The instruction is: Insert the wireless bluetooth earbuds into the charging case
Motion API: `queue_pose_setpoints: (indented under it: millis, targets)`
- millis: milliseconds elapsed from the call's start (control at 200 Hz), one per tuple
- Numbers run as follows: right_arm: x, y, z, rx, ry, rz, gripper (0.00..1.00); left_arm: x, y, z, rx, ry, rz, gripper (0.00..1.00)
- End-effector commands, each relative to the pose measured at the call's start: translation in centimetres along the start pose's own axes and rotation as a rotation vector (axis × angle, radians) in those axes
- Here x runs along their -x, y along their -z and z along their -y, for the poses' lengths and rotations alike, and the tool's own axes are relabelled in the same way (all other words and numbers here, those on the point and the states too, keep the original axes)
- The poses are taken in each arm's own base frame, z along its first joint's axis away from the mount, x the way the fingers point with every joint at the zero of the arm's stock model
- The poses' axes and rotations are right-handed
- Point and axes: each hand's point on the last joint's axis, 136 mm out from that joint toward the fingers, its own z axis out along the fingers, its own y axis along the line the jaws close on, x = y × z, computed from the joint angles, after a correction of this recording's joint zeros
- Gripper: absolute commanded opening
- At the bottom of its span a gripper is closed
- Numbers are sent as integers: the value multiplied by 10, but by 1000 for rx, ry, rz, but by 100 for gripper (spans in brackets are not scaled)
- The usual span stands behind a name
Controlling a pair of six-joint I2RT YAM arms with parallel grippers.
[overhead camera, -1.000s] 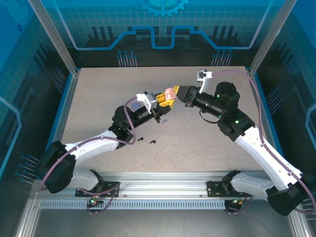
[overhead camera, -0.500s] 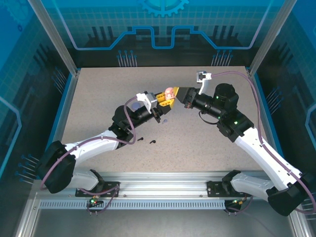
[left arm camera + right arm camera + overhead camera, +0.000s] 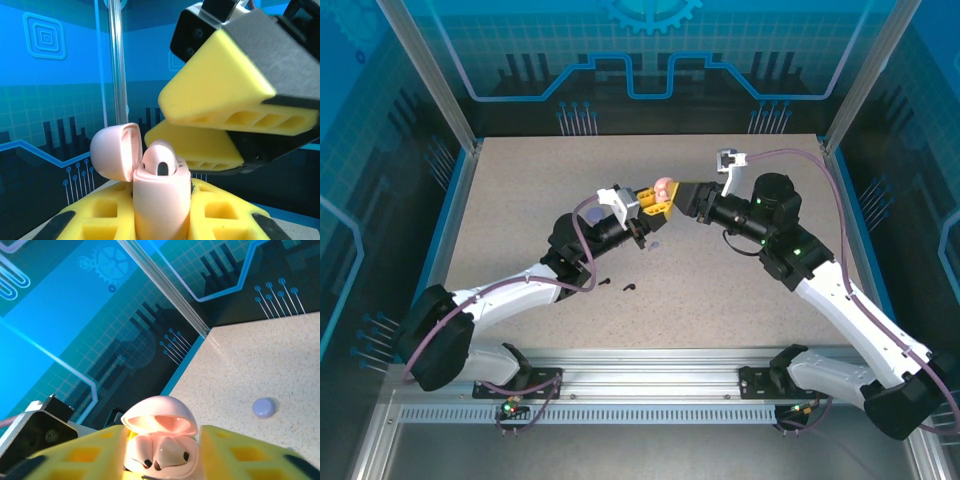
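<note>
The pale pink charging case (image 3: 160, 200) is held up off the table with my left gripper (image 3: 658, 205) shut on its body between yellow fingers (image 3: 100, 215). Its lid (image 3: 115, 150) hangs open. Two pale pink earbuds (image 3: 167, 452) sit side by side in the case (image 3: 160, 460), and one of them (image 3: 160, 157) pokes up above the rim. My right gripper (image 3: 160, 455) is open, its fingers (image 3: 240, 455) flanking the case. From the left wrist those fingers (image 3: 220, 90) hover just above and behind the case (image 3: 665, 186).
A small lilac piece (image 3: 263, 407) lies on the speckled table (image 3: 740, 280) under the grippers, also seen from above (image 3: 655, 243). Two black earbuds (image 3: 629, 288) lie nearer the left arm. Blue walls (image 3: 460, 190) and a metal post (image 3: 115, 60) bound the table.
My right gripper's jaws have spread apart at the case, and that arm has shifted slightly. The left gripper and the case have stayed where they were.
</note>
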Motion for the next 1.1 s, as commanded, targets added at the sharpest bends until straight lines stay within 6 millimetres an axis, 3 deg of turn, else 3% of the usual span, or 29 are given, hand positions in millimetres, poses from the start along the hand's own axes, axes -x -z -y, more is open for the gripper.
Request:
queue_pose_setpoints:
  millis: [0,150,235,380,565,645,785,870,1096]
  targets:
    - [12,3,-12,-4,32,12,58,31,-6,4,-12,-19,95,0]
    - [36,21,-21,-38,74,58,71,24,-6,3,-9,-10,77,0]
    - [44,32,-16,-85,75,64,73,18,-4,3,-9,-6,58,0]
    - [44,41,11,-219,34,1,75,3,-1,5,-18,8,17,0]
    - [33,31,51,-360,-48,-149,73,-21,2,10,-45,44,-53,0]
    - [29,21,61,-384,-56,-207,68,-31,3,14,-62,63,-81,0]
    - [30,3,73,-402,-43,-255,41,-48,4,19,-84,91,-125,0]
    - [31,-7,78,-405,-34,-269,31,-53,5,19,-84,95,-134,0]
    - [18,-32,86,-396,-47,-346,24,-57,0,18,-85,105,-142,0]
